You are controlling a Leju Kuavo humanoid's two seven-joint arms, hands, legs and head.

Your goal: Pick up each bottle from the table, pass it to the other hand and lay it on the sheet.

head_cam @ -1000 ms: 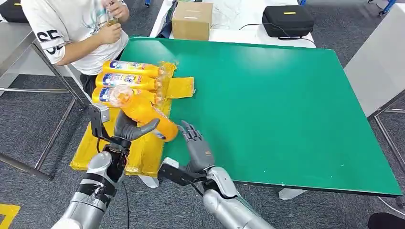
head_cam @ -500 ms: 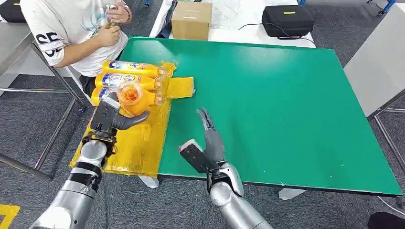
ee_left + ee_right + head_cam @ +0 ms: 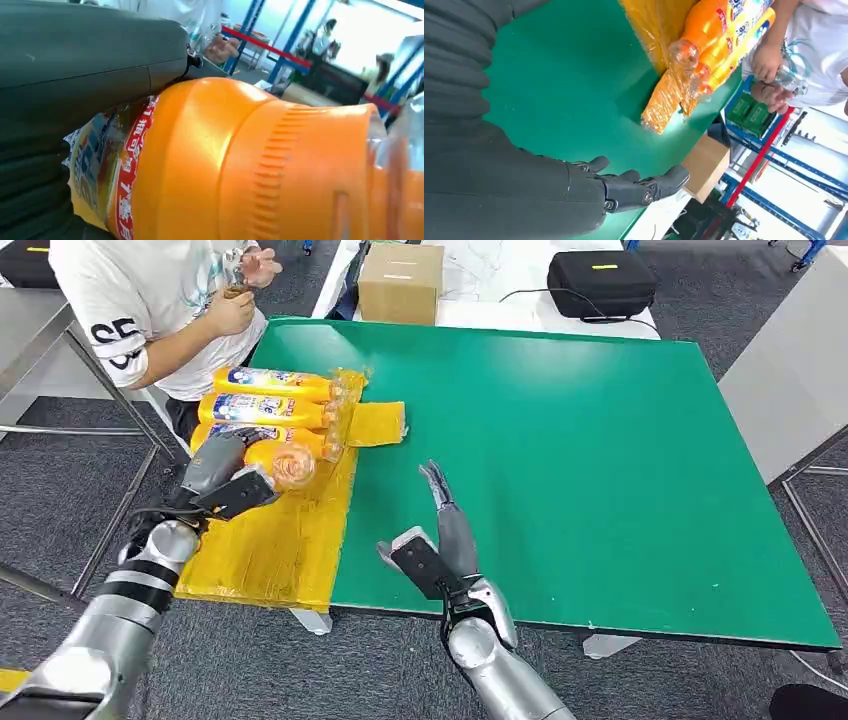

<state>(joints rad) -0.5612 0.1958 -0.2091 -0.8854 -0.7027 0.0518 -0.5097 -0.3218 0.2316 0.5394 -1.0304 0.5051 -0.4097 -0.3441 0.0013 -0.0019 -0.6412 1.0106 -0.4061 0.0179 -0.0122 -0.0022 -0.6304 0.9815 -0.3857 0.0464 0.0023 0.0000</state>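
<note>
My left hand (image 3: pixel 213 468) grips an orange bottle (image 3: pixel 272 460) lying sideways, low over the yellow sheet (image 3: pixel 270 550), right beside three bottles (image 3: pixel 268 397) that lie in a row there. The held bottle's clear cap (image 3: pixel 294 466) points toward the green table (image 3: pixel 560 440). Up close in the left wrist view, the orange bottle (image 3: pixel 225 160) lies against my hand's grey cover (image 3: pixel 75 65). My right hand (image 3: pixel 447 530) hovers open over the table's near edge, fingers straight, holding nothing. The right wrist view shows its fingers (image 3: pixel 634 187) spread over the green top, with the laid bottles (image 3: pixel 709 30) beyond.
A person (image 3: pixel 160 300) sits at the table's far left corner, close to the sheet, holding a small clear item. A cardboard box (image 3: pixel 402 282) and a black case (image 3: pixel 603 282) stand behind the table. A grey table (image 3: pixel 790 380) is on the right.
My left hand has carried the bottle left and down toward the sheet beside the laid bottles, tipping it sideways. My right hand drew back and turned edge-on, open.
</note>
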